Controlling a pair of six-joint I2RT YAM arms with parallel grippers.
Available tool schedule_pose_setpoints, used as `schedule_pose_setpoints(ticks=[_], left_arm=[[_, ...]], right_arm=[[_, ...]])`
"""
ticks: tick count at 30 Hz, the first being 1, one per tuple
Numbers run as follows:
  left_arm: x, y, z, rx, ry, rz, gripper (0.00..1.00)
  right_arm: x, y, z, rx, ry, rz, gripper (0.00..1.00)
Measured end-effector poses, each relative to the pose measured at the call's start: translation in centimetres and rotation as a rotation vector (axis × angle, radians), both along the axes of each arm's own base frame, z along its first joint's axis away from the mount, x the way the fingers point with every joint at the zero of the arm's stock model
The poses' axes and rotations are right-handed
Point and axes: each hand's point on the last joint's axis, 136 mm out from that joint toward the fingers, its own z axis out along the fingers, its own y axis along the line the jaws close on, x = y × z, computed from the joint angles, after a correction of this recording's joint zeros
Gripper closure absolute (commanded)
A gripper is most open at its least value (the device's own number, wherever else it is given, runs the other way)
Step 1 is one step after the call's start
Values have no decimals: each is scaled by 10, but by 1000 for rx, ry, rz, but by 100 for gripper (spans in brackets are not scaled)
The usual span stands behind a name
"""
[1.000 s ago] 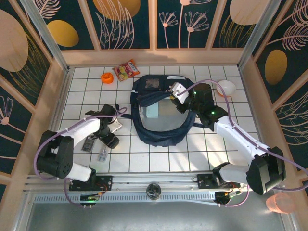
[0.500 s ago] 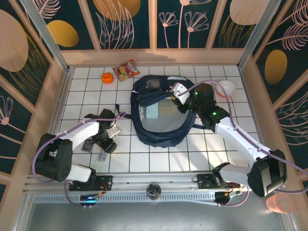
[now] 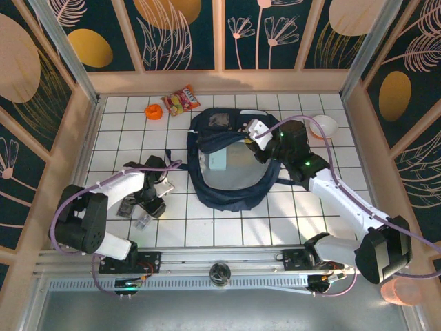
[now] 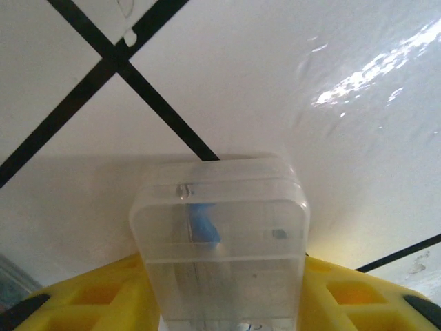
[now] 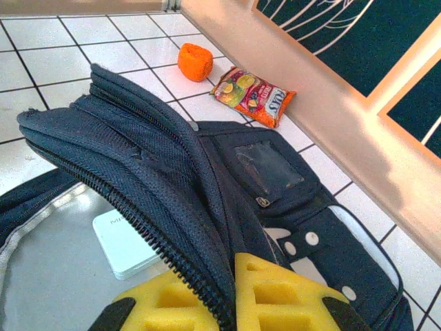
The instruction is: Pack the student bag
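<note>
The student bag (image 3: 227, 181) lies open in the middle of the tiles, its grey lining showing, with a flat white box (image 3: 218, 161) inside. My right gripper (image 3: 257, 140) is shut on the bag's upper flap beside the zip (image 5: 207, 289), holding it raised above the opening. The white box (image 5: 127, 241) sits under that flap. My left gripper (image 3: 146, 212) is down on the tiles left of the bag. A small clear plastic box (image 4: 220, 234) lies between its yellow pads (image 4: 103, 296), which are closing on both of its sides.
A dark flat item (image 3: 126, 207) lies just left of the left gripper. An orange object (image 3: 153, 111) and a snack packet (image 3: 180, 101) sit by the back wall. A white bowl (image 3: 324, 126) stands at the back right. Wooden walls close in three sides.
My left gripper has come down and nearer onto the clear box, and its jaws have narrowed around it. The right gripper and the bag flap have stayed put.
</note>
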Motion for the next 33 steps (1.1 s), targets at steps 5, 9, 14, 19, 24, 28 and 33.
schedule_pose_setpoints(ticks=[5, 9, 14, 19, 24, 28, 33], left_arm=[[20, -12, 20, -71, -127, -29, 61], [37, -25, 51, -153, -258, -78, 64], [48, -43, 93, -252, -397, -186, 66], [61, -87, 148, -369, -616, -388, 68], [60, -146, 190, -520, -785, -604, 69], [51, -196, 197, -603, -829, -789, 68], [45, -240, 173, -619, -811, -967, 67]], right_arm=[[-3, -1, 4, 8, -2, -3, 100], [-4, -2, 7, 35, 15, -14, 100], [-4, -2, 8, 84, 57, -38, 100], [0, -4, 12, 135, 82, -73, 100], [4, -7, 15, 171, 101, -99, 100], [8, -11, 18, 201, 114, -121, 100], [9, -13, 19, 224, 129, -124, 100]])
